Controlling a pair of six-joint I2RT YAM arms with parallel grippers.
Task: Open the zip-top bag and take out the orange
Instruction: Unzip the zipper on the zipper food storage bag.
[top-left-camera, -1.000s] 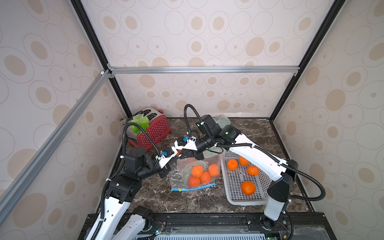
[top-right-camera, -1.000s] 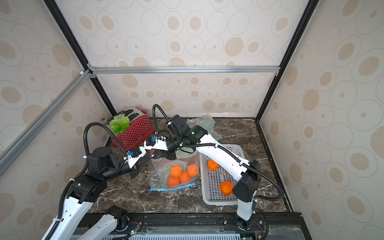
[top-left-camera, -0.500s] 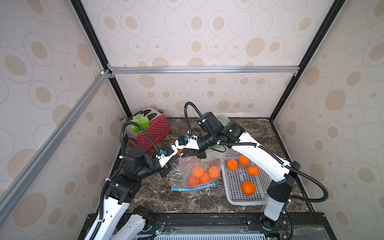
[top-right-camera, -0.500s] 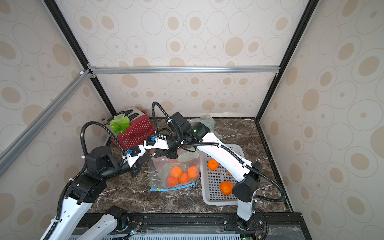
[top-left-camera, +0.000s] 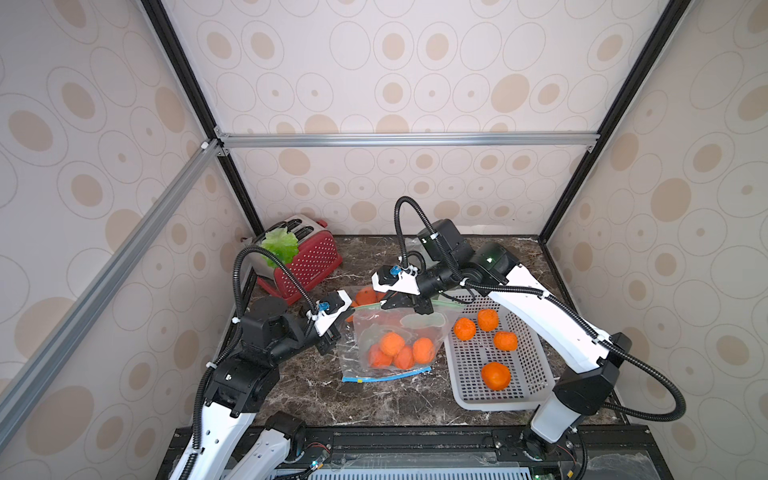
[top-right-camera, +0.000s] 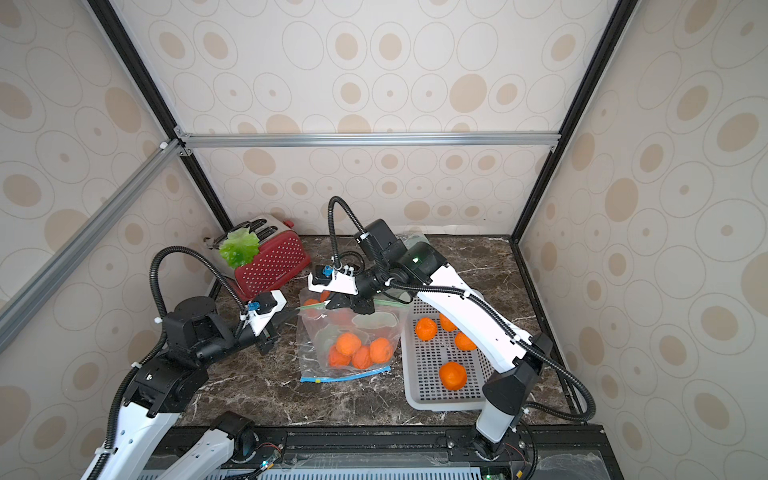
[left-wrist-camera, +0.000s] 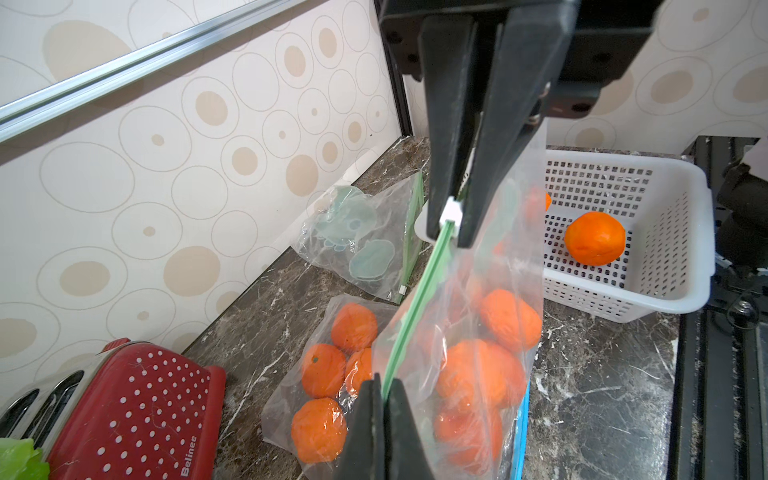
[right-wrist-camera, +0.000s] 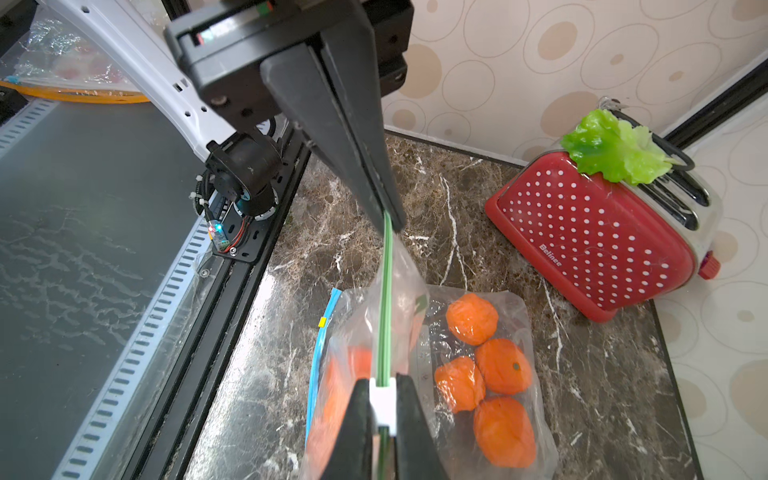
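The bag (top-left-camera: 374, 328) of oranges (top-left-camera: 392, 343) is held up over the table (top-left-camera: 316, 386) beside the basket (top-left-camera: 498, 405), its green zip (left-wrist-camera: 415, 299) stretched straight from the left gripper (left-wrist-camera: 384, 380), clamped on its end, to the right gripper (right-wrist-camera: 383, 384), pinching the white slider (left-wrist-camera: 450, 212), so the pull likely runs along that line

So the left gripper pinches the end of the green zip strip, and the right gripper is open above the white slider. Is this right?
Not quite. The right gripper is not open above the white slider: its jaws are shut on it, as the right wrist view shows. The left gripper does pinch the end of the green zip strip.
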